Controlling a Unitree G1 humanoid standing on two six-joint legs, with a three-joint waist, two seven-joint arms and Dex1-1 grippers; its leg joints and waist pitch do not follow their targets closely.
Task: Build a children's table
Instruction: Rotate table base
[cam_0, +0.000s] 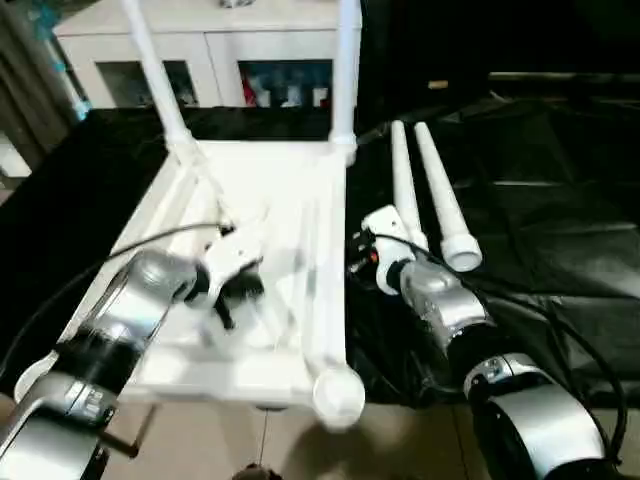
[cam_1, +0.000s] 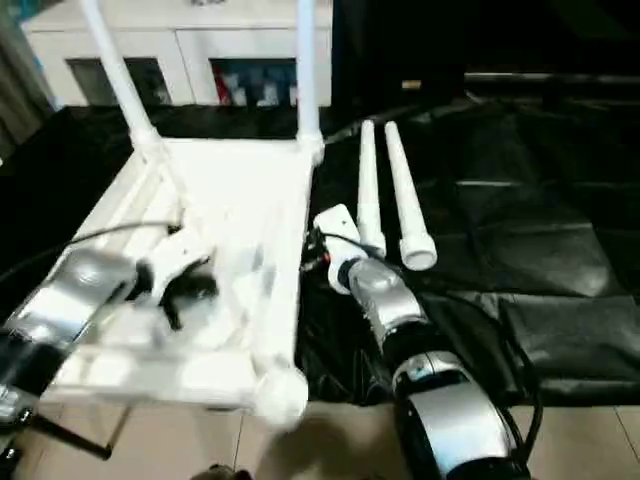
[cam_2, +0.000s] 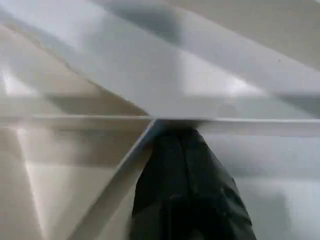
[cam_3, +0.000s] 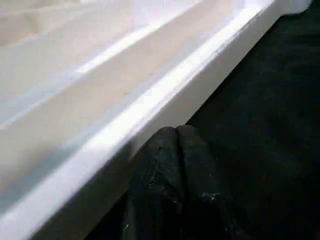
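The white tabletop (cam_0: 290, 200) lies upside down on black cloth, ribs facing up. Two white legs stand in its far corner sockets, one leaning at the far left (cam_0: 150, 60) and one upright at the far right (cam_0: 347, 60). Two loose legs (cam_0: 405, 180) (cam_0: 445, 205) lie side by side on the cloth to the right. The near right socket (cam_0: 338, 392) has no leg in it. My left gripper (cam_0: 235, 290) is shut, its fingertips (cam_2: 185, 170) pressed against a rib of the underside. My right gripper (cam_0: 358, 258) is shut too, its fingertips (cam_3: 175, 155) against the tabletop's right rim (cam_3: 150, 105).
White cabinets with glass fronts (cam_0: 200, 50) stand behind the tabletop. Crinkled black cloth (cam_0: 540, 200) covers the ground to the right. Beige floor (cam_0: 400, 440) shows at the near edge. A thin cable (cam_0: 130, 245) arcs over my left forearm.
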